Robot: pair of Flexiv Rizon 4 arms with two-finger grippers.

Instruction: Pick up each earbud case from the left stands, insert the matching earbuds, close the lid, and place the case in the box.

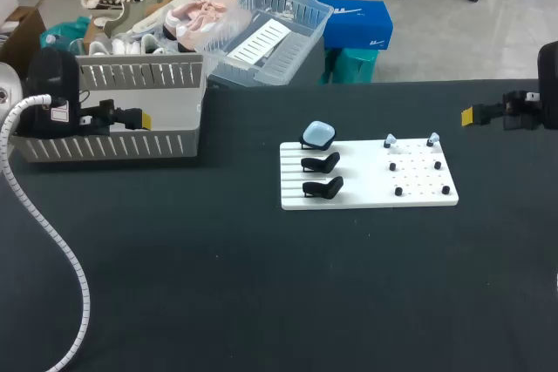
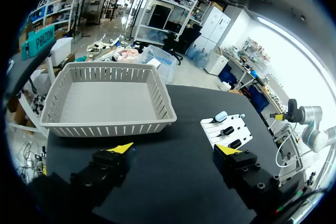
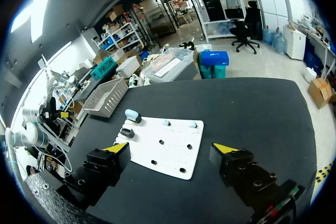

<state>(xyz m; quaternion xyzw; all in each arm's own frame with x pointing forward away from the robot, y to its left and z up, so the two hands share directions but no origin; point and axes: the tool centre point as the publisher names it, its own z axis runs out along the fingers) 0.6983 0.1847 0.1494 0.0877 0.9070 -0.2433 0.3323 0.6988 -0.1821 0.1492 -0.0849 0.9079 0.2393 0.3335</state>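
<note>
Pale blue earbud case [image 1: 319,135] sits propped up on the white board [image 1: 366,189], easy to grab I'd say, while left claw [image 2: 174,149] and right claw [image 3: 171,147] both hang released, well away.

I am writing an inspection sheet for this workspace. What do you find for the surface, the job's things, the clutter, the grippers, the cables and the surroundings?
surface: black table
job's things: white board at the middle; one light blue earbud case on its rear left stand; two black stands in front of it appear empty; two earbuds on the rear right pegs; grey box at the left, nothing inside
clutter: nothing seen
grippers: left gripper open, holding nothing, by the box; right gripper open, holding nothing, at the table's right edge
cables: white coiled hose on the left arm, over the table's left part
surroundings: nothing seen reaching over the table
</note>
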